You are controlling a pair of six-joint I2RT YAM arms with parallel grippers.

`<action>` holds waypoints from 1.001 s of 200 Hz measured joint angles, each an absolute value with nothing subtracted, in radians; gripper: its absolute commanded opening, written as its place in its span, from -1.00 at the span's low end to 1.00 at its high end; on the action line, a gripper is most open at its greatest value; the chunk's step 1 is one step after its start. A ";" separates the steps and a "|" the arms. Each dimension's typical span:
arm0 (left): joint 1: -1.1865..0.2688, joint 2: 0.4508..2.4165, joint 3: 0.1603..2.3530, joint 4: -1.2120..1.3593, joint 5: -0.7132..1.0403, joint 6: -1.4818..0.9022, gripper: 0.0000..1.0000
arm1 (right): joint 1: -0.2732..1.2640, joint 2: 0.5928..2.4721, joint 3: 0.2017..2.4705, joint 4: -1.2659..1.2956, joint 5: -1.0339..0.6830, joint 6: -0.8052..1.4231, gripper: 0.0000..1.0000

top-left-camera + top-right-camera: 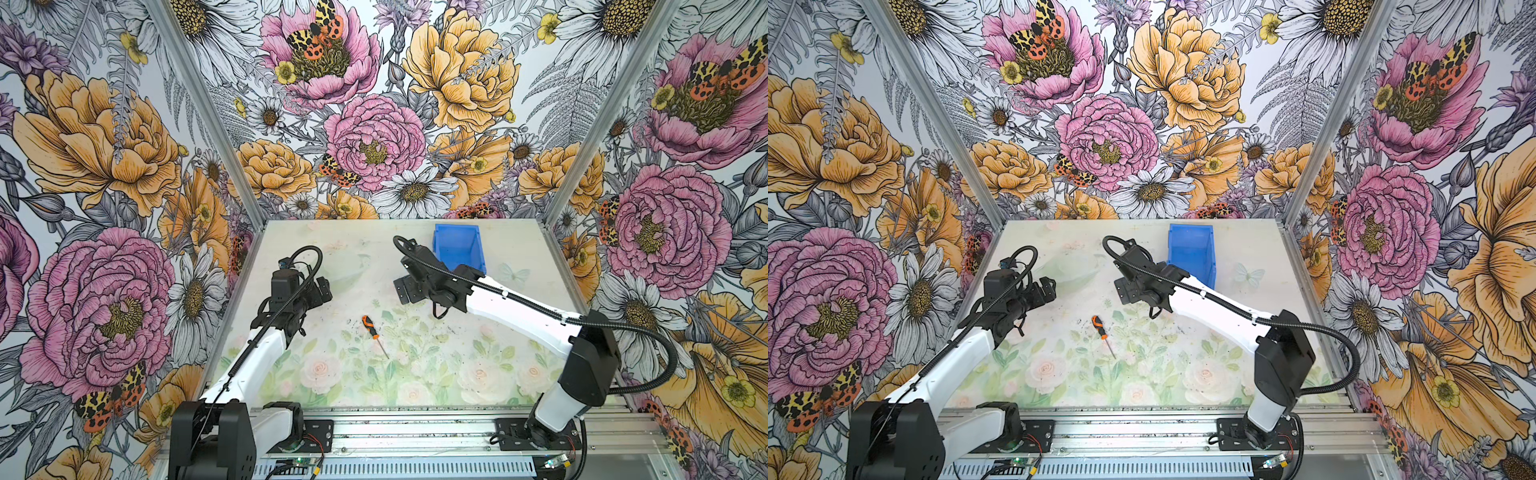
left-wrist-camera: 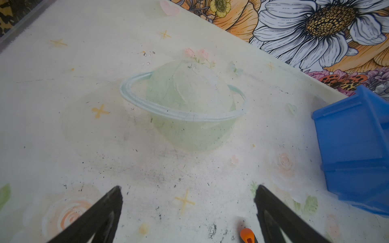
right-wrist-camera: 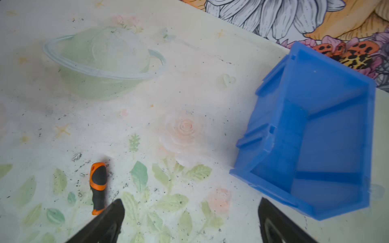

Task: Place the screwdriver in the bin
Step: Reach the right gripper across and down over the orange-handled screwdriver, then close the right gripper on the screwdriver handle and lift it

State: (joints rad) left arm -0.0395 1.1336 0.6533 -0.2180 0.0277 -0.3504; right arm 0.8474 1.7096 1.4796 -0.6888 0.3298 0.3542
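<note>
The small orange-and-black-handled screwdriver (image 1: 371,326) lies flat near the middle of the pastel floral table (image 1: 457,357), thin silver shaft pointing at the near edge, nothing touching it. The bright blue rectangular plastic bin (image 1: 459,233) sits by the far edge, toward the right corner, well apart from the tool. The right gripper (image 3: 190,202) hovers between them, jaws spread wide and empty. The left gripper (image 2: 188,189) is wide too, holding nothing.
</note>
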 measured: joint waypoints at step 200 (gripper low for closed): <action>0.051 1.104 0.633 -0.236 0.083 -0.417 0.97 | 0.937 2.130 1.632 -0.583 -0.043 0.420 0.44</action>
State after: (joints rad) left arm 0.0509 1.1038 0.6331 -0.2356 0.0834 -0.4171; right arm 0.9367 2.1296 1.6321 -0.5835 -0.0433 0.4198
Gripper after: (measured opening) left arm 0.987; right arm 0.752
